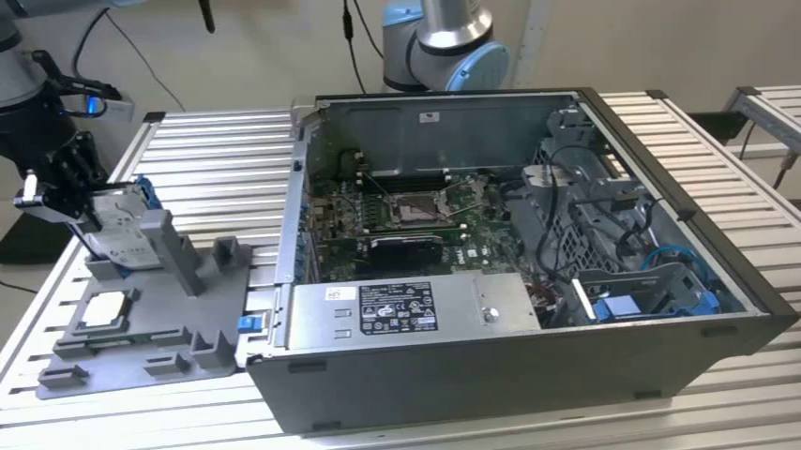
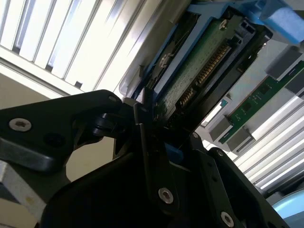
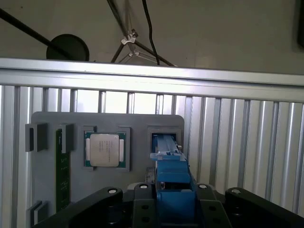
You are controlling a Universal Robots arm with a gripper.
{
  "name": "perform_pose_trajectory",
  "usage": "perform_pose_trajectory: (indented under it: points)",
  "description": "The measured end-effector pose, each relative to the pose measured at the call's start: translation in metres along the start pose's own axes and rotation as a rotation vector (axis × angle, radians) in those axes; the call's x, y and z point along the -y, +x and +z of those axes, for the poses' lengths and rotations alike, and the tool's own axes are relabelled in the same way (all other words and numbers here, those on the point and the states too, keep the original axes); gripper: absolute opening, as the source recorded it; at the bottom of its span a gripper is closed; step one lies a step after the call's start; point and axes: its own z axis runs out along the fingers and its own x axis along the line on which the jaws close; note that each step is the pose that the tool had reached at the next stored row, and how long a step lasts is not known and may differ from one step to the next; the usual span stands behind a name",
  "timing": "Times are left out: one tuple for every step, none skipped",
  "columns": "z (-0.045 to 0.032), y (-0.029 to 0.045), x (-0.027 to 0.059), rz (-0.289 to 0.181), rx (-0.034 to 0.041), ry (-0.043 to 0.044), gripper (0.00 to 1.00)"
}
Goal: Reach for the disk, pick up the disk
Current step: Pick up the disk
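The disk, silver in a bright blue frame, stands on edge in a slot of the grey fixture tray at the exterior view's left. My gripper is at the disk's upper end, shut on it. In the first wrist view the blue frame fills the gap between the two black fingers, and its far end reaches into the tray's slot. The second wrist view shows the disk's green circuit-board side with a finger pressed against its edge.
A square silver chip and a green memory stick lie in the same tray. An open computer case stands just to the exterior view's right of the tray on the slatted aluminium table. The arm's base stands behind the case.
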Motion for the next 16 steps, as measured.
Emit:
perform_pose_trajectory:
  points:
    - [-0.0001,0.0000,0.0000,0.000,-0.0001,-0.0001,0.00]
    - [-0.0003,0.0000,0.0000,0.000,0.0000,0.0000,0.00]
    - [-0.0007,0.0000,0.0000,0.000,0.0000,0.0000,0.00]
    - [-0.0014,0.0000,0.0000,0.000,0.0000,-0.0001,0.00]
    - [-0.0022,0.0000,-0.0001,0.000,0.0000,-0.0001,0.00]
    - [-0.0031,0.0000,-0.0001,0.000,0.0000,0.0000,0.00]
    - [-0.0040,0.0000,-0.0001,0.000,0.0000,-0.0001,0.00]
    - [-0.0050,0.0000,-0.0001,0.000,0.0000,0.0000,0.00]
    - [-0.0060,0.0000,-0.0002,0.000,0.0000,-0.0001,0.00]
    - [-0.0069,0.0000,-0.0002,0.000,0.0000,0.0000,0.00]
    - [-0.0078,0.0000,-0.0002,0.000,0.0000,0.0001,0.00]
    - [-0.0088,0.0000,-0.0002,0.000,-0.0001,-0.0001,0.00]
    - [-0.0097,0.0000,-0.0003,0.000,0.0000,-0.0001,0.00]
    - [-0.0105,0.0000,-0.0003,0.000,0.0000,0.0000,0.00]
    - [-0.0113,0.0000,-0.0003,0.000,0.0000,0.0000,0.00]
    - [-0.0122,0.0000,-0.0003,0.000,-0.0001,0.0000,0.00]
